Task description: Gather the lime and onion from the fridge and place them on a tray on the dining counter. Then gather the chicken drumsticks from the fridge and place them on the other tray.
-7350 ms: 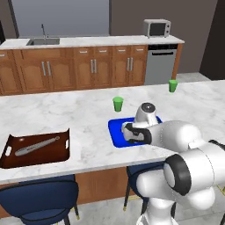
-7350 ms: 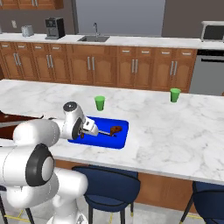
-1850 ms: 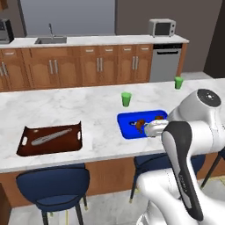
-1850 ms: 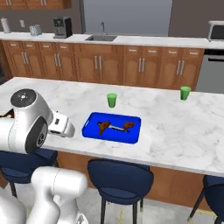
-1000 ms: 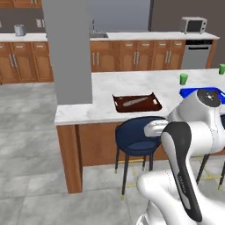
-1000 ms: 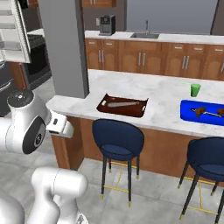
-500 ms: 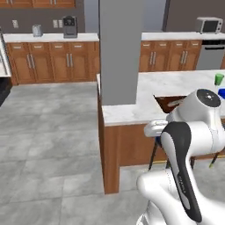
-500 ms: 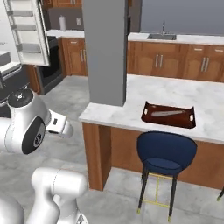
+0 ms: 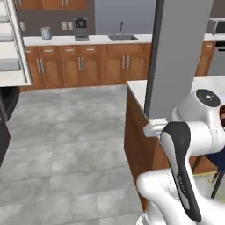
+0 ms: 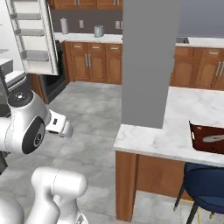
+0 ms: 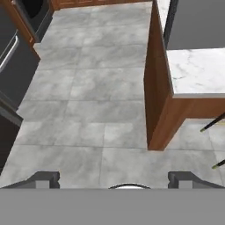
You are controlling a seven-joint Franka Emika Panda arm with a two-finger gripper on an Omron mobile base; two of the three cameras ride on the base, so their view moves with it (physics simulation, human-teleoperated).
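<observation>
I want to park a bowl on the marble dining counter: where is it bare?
The white-grey marble dining counter is bare from its near corner, beside the grey pillar, to the dark reddish-brown tray. The tray's end is taken, with a grey utensil in it.

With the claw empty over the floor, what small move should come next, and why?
Probably keep driving toward the open fridge. The claw is open over grey floor, holding nothing, and the dining counter with the brown tray lies off to the side.
</observation>
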